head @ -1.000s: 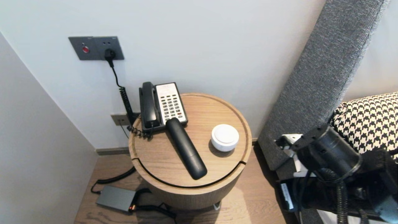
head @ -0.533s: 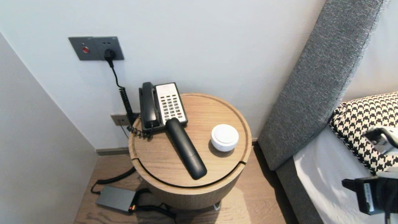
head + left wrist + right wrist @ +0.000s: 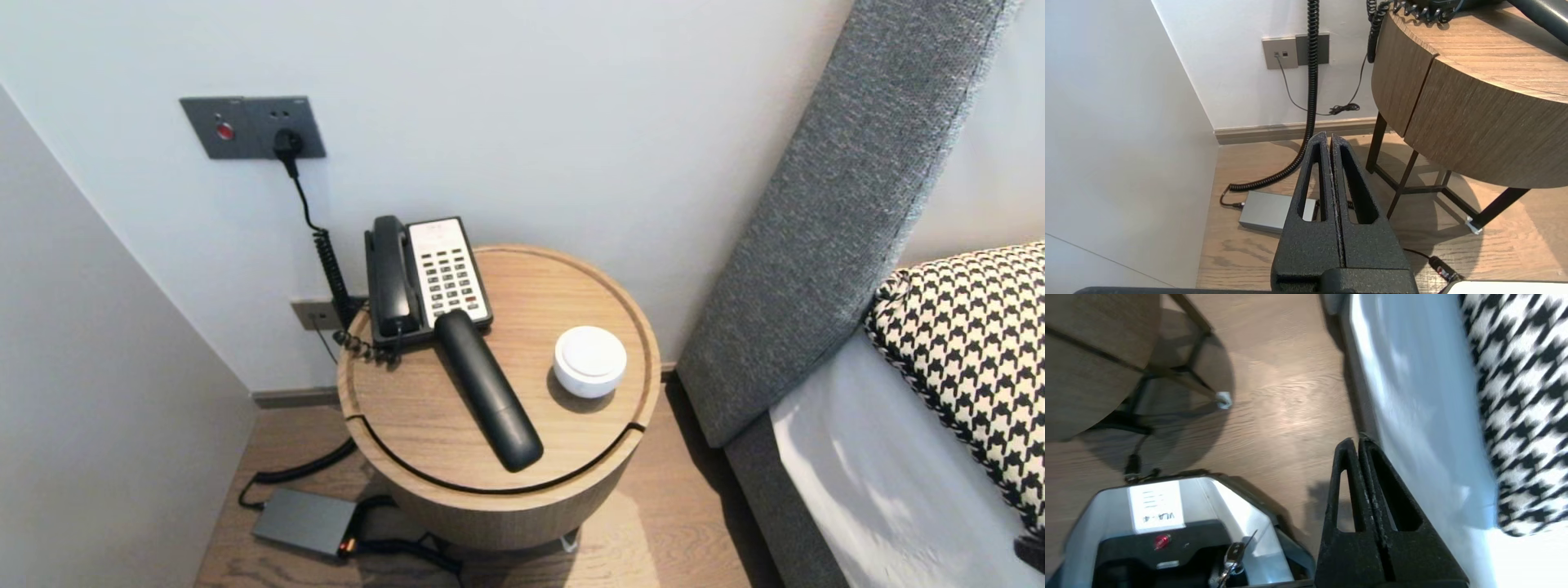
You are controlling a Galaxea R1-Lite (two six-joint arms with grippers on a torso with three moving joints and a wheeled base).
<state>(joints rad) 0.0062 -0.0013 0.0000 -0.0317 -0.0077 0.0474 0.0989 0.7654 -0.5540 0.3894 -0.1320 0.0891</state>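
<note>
Both pressed together, empty: left pincer (image 3: 1331,141) points at the grey power box (image 3: 1267,212) beside the worktop (image 3: 1474,114), right pincer (image 3: 1357,443) hangs beside the bed (image 3: 1412,375)

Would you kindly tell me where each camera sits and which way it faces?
Head view: high, looking forward and down at the round table, phone, remote and bed; no gripper shows.
Left wrist view: low beside the table, facing wall and floor with a grey box; left gripper, jaws shut.
Right wrist view: beside the bed, facing down at floor and pillow; right gripper, jaws shut, and robot base.
Head and left wrist views share the grey box.
</note>
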